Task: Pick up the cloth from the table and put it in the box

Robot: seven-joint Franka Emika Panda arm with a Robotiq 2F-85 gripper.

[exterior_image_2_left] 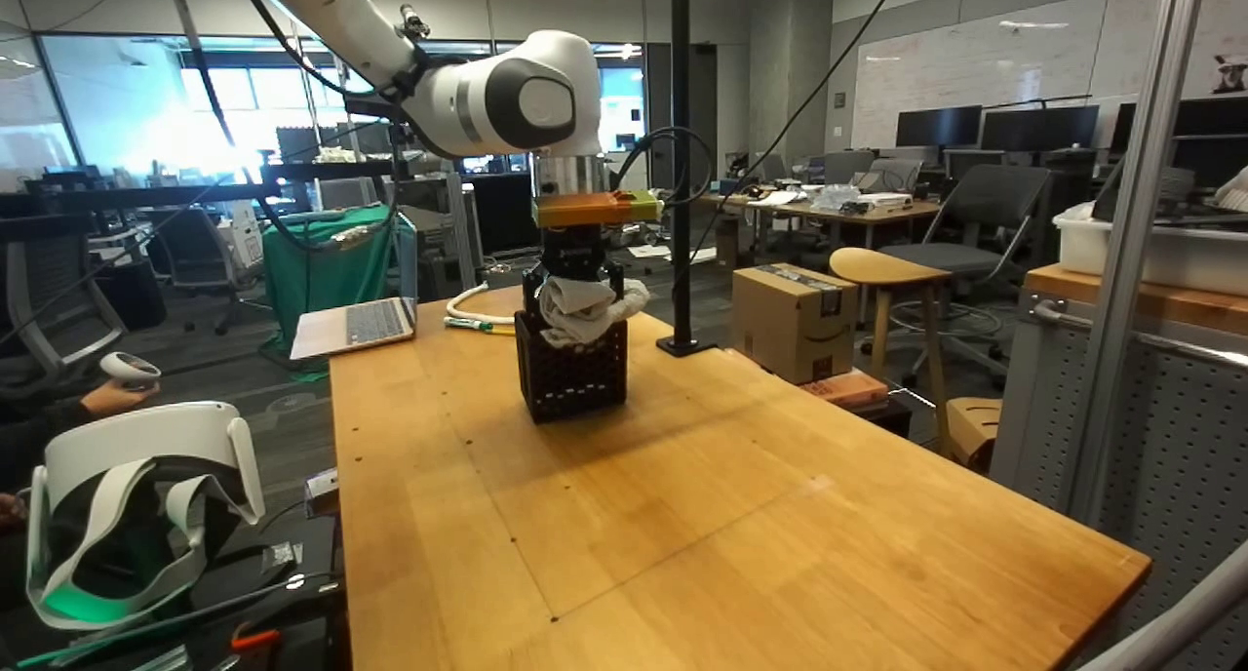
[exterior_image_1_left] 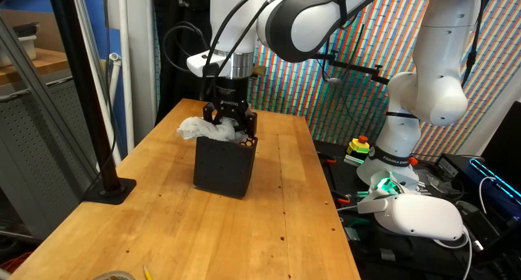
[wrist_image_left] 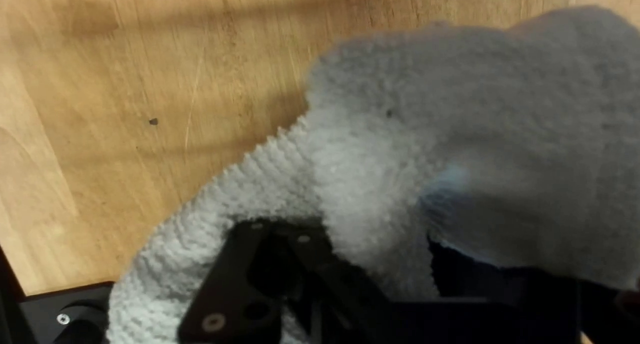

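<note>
The cloth (exterior_image_1_left: 201,128), white and bunched up, lies at the top of the black box (exterior_image_1_left: 224,166). Part of it hangs out past the rim, which both exterior views show. My gripper (exterior_image_1_left: 231,125) points straight down over the box's opening and is shut on the cloth; its fingertips are buried in the fabric. In the wrist view folds of cloth (wrist_image_left: 365,184) wrap round the dark fingers and cover much of the picture. Perforated sides of the box (exterior_image_2_left: 575,374) show in an exterior view. It stands on the wooden table (exterior_image_2_left: 682,534).
A black post (exterior_image_2_left: 681,330) with a flat foot rises at the table's edge near the box. Behind the box lie a laptop (exterior_image_2_left: 361,325) and a pale hose (exterior_image_2_left: 478,310). A pencil (exterior_image_1_left: 147,272) lies at the near end, beside a round object (exterior_image_1_left: 114,276).
</note>
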